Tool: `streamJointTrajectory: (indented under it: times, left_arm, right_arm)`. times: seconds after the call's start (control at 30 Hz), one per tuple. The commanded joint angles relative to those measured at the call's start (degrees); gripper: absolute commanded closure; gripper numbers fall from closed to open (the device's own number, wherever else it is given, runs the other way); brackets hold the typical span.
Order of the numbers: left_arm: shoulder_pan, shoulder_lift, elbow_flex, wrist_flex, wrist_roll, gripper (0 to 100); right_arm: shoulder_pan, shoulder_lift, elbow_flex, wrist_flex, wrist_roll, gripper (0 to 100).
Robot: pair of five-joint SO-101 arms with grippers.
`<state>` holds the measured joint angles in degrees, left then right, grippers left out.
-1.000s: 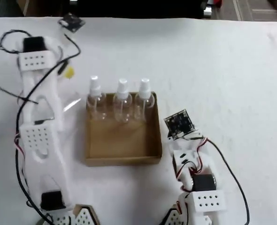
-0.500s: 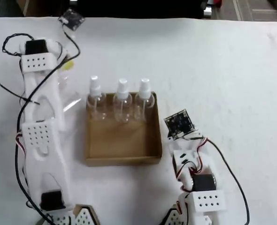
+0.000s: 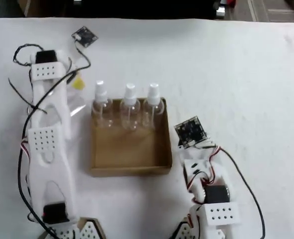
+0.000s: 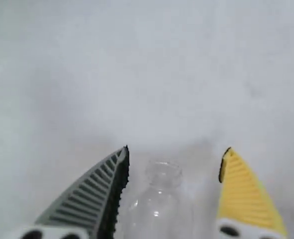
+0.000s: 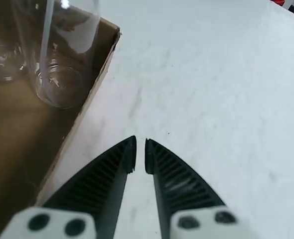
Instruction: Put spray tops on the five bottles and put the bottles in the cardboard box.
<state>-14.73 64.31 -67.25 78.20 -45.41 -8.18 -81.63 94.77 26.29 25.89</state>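
The cardboard box (image 3: 131,170) sits in the middle of the white table (image 3: 236,74), and three bottles with spray tops (image 3: 130,107) stand upright in a row along its far wall, close together. Over on the left, the left arm (image 3: 47,144) lies stretched toward the far side of the table. Its left gripper (image 4: 174,159) is just off the box's far left corner, with its grey and yellow fingers spread wide. An uncapped clear bottle (image 4: 157,209) lies in the gap between them, its open neck toward the fingertips. From here I can't tell whether either finger touches it. The right gripper (image 5: 139,149) hangs low over bare table just beside the box's right wall. Its two black fingers are drawn nearly together with only a sliver of gap, and they pinch nothing.
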Motion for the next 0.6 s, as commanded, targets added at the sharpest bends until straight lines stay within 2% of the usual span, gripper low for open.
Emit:
streamJointTrajectory:
  times: [0.0, 0.13, 0.37, 0.57]
  left_arm:
    - [-1.98, -0.66, -2.55, 0.35, -3.34, 72]
    - [-2.15, -0.66, -2.29, 1.93, -4.40, 72]
    - [-1.71, -0.04, -2.11, 3.08, -7.74, 82]
    - [-1.01, 2.15, -2.64, 3.08, -7.82, 82]
  right_arm:
    - [0.04, -0.40, -0.35, -1.10, 0.79, 98.3]
    - [-0.04, -0.48, -0.35, -1.10, 0.79, 98.3]
    - [-0.04, -0.48, -0.35, -1.10, 0.79, 98.3]
    - [-0.04, -0.48, -0.35, -1.10, 0.79, 98.3]
